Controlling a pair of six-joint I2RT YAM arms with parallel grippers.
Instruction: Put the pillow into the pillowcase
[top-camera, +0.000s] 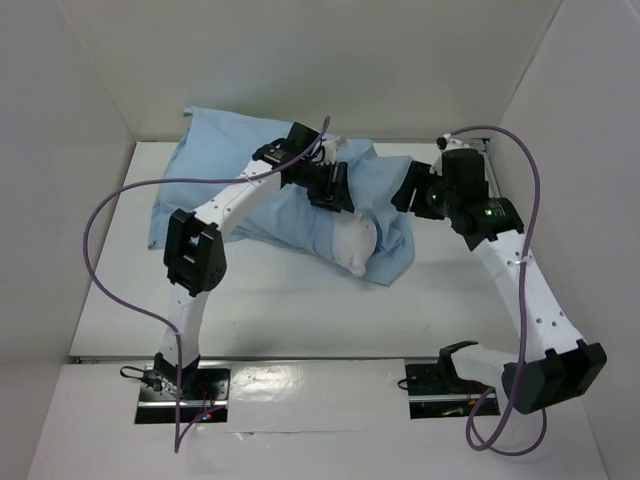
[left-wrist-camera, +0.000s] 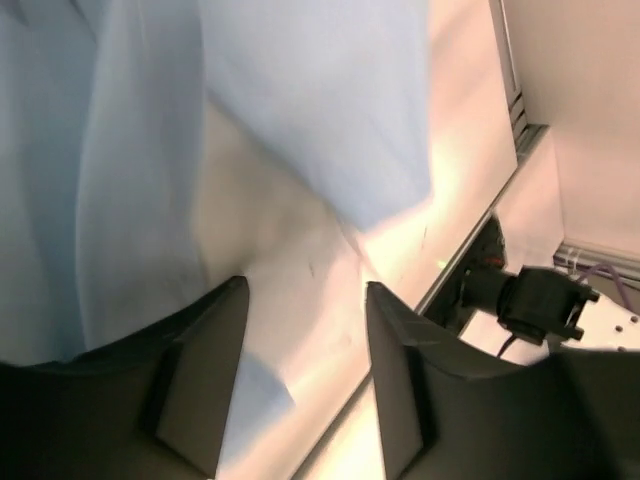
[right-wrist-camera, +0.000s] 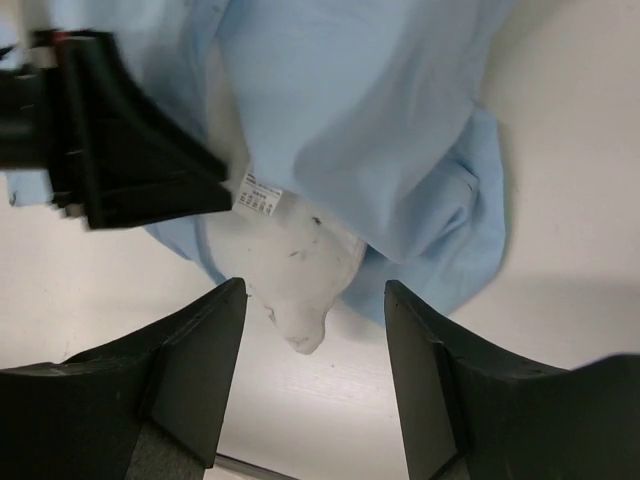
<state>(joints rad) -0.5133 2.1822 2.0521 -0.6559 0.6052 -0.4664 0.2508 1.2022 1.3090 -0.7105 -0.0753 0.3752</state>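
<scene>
The light blue pillowcase (top-camera: 270, 185) lies bulging across the back of the table, with most of the pillow inside it. A white corner of the pillow (top-camera: 355, 245) sticks out of its near-right opening. My left gripper (top-camera: 328, 190) hovers over the pillowcase by that opening, open and empty. In the left wrist view (left-wrist-camera: 305, 290) blue cloth (left-wrist-camera: 300, 110) hangs ahead of it. My right gripper (top-camera: 410, 190) is open and empty at the pillowcase's right edge. In the right wrist view (right-wrist-camera: 315, 290) it faces the pillow corner (right-wrist-camera: 300, 270), the blue cloth (right-wrist-camera: 380, 130) and a small white label (right-wrist-camera: 260, 193).
White walls enclose the table on the left, back and right. The left gripper (right-wrist-camera: 110, 150) shows dark in the right wrist view, close to the label. The right arm's base (left-wrist-camera: 535, 300) stands at the table's near edge. Purple cables loop beside both arms.
</scene>
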